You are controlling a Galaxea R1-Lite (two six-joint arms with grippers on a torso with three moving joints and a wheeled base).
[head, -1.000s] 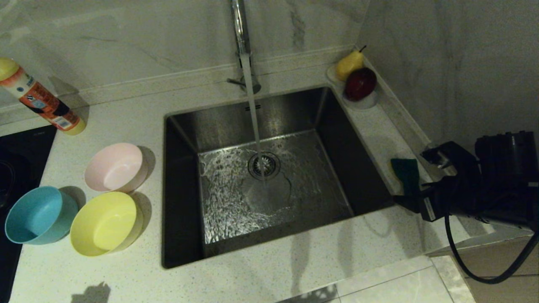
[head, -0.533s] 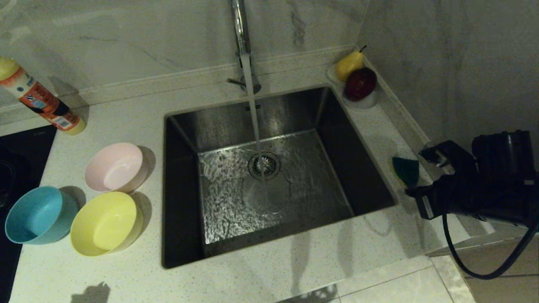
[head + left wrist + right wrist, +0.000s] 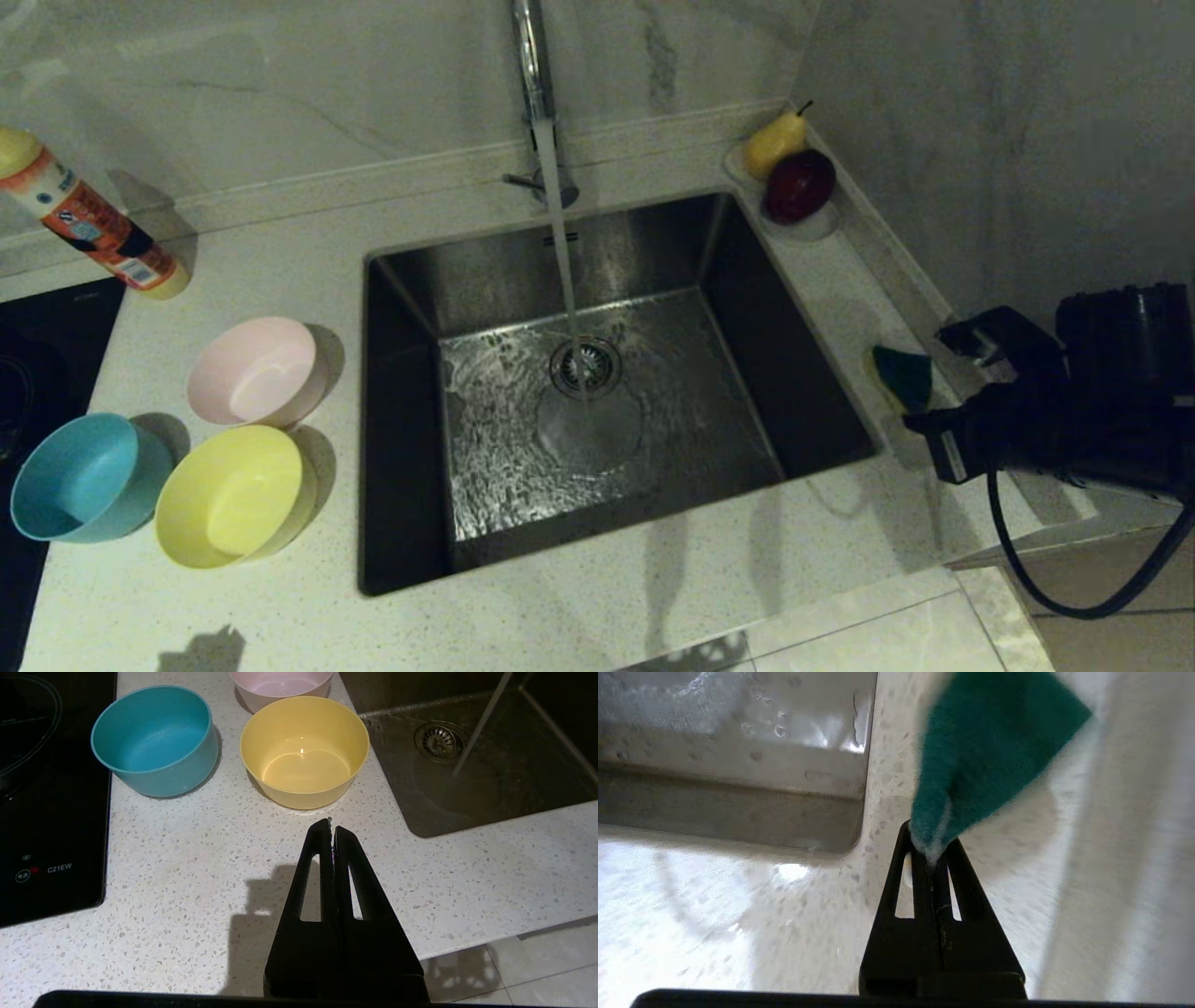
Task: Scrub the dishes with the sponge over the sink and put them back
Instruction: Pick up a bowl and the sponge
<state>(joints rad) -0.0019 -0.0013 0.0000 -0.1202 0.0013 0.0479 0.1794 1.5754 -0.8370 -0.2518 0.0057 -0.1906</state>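
Speckled surface [image 3: 714, 905] fills my wrist view. Only there, my right pincer [image 3: 930, 856] pinches the sponge [image 3: 990, 742], green face creased, on one corner.

The right gripper [image 3: 930, 858] is reaching in from the right side over the counter edge, its 2 fingers pressed together and pinching a corner of the sponge [image 3: 990, 751], which is sticking out past the tips. The left gripper [image 3: 332, 828] is hanging parked above the counter, its 2 fingers meeting at the tips and holding nothing.
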